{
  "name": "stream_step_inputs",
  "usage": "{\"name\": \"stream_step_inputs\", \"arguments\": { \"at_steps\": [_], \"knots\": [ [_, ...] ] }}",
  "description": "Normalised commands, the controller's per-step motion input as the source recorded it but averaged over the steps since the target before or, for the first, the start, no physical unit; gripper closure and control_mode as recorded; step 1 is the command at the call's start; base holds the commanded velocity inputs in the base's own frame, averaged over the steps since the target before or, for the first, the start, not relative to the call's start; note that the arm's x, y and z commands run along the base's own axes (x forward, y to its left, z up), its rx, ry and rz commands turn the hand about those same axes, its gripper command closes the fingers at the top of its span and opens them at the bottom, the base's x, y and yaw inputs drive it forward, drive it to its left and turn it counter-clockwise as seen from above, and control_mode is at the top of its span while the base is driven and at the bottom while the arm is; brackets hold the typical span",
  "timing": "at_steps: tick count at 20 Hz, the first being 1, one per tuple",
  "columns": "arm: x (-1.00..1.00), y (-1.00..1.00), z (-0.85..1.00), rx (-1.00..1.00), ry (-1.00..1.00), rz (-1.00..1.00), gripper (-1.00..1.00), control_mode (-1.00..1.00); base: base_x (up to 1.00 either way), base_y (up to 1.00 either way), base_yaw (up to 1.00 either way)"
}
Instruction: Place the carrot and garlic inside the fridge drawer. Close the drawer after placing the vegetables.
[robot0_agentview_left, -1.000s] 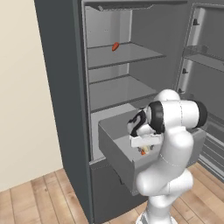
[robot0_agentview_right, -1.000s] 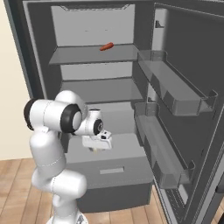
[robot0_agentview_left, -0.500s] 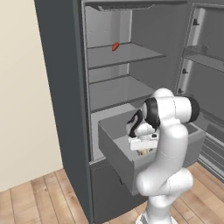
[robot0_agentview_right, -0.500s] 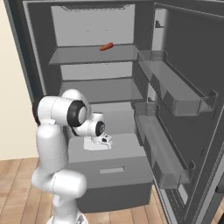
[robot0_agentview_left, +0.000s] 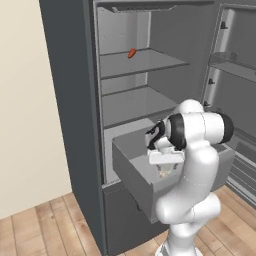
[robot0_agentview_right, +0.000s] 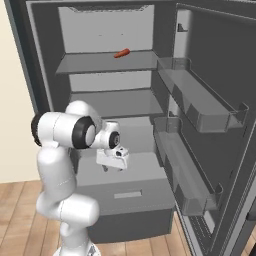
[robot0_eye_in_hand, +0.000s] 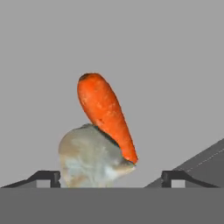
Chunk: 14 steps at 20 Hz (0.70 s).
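Both vegetables appear to lie on the floor of the fridge drawer (robot0_agentview_left: 131, 167): in the hand view the carrot (robot0_eye_in_hand: 106, 114) rests on the pale grey bottom with its thin end touching the garlic (robot0_eye_in_hand: 91, 158), which sits nearer the camera. The gripper (robot0_eye_in_hand: 111, 177) hangs just above them with its jaws spread wide, one fingertip at each side of the garlic and neither touching it, so nothing is held. That leaves the closing step, since the drawer stands pulled out of the fridge toward the robot. In the left base view the arm hides most of the drawer's inside, and only a small orange and pale speck below the hand hints at the vegetables. A reddish-orange piece (robot0_agentview_right: 122, 52) lies far back on the upper shelf (robot0_agentview_right: 100, 62).
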Motion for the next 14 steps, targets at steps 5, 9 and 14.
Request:
{"name": "stream_step_inputs", "arguments": {
  "at_steps": [5, 9, 14],
  "knots": [
    [0.0, 0.0, 1.0, -0.12, -0.18, -0.15, -1.0, -1.0, 0.0, 0.0, 0.0],
    [-0.09, -0.02, 0.9, -0.09, -0.11, -0.3, -1.0, -1.0, 0.0, 0.0, 0.0],
    [-0.41, -0.23, 0.67, -0.04, -0.12, -0.42, -1.0, -1.0, 0.0, 0.0, 0.0]
  ]
}}
